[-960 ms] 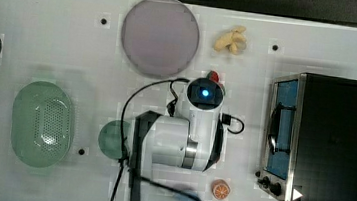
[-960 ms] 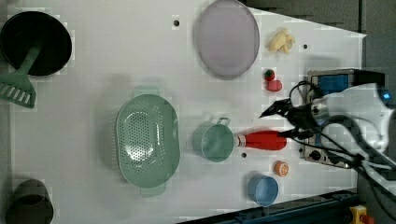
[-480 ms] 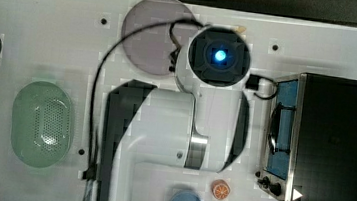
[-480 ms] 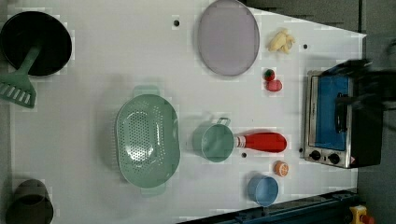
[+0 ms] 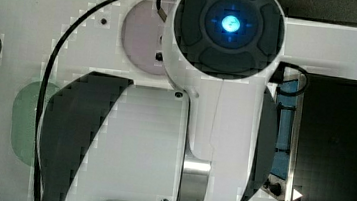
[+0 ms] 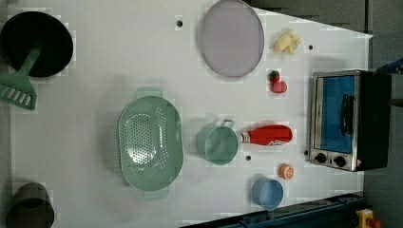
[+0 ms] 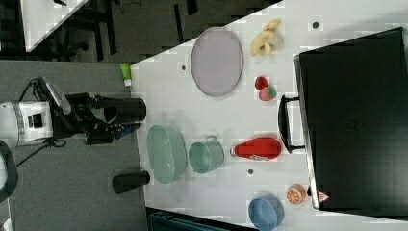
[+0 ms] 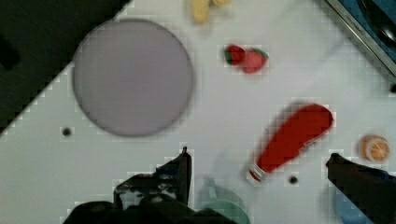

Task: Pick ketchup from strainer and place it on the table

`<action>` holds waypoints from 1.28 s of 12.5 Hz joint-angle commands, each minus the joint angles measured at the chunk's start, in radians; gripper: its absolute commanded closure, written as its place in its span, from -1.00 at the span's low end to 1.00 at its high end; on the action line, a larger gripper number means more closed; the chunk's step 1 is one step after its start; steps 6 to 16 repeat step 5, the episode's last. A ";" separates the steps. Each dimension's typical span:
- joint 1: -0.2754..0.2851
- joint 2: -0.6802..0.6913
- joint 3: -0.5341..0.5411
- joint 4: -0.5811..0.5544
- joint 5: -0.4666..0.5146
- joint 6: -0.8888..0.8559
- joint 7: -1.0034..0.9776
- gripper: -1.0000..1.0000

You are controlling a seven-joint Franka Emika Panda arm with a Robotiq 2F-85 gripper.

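The ketchup (image 6: pixel 266 135) lies on the table (image 6: pixel 95 71) beside the cup (image 6: pixel 217 145), outside the strainer (image 6: pixel 149 142); gripper (image 8: pixel 257 172) spread, empty

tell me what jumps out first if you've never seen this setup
The red ketchup bottle catches the eye first: it lies on its side on the white table, between the green cup and the toaster oven, not in the pale green strainer, which sits empty on the left view's left of the cup. In the top view the robot arm looms huge over the scene.
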 commanded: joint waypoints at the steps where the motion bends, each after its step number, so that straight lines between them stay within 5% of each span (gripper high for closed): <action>1: 0.003 0.029 -0.010 -0.009 0.006 -0.027 0.008 -1.00; 16: 0.003 0.036 -0.017 -0.016 0.006 -0.025 0.008 -1.00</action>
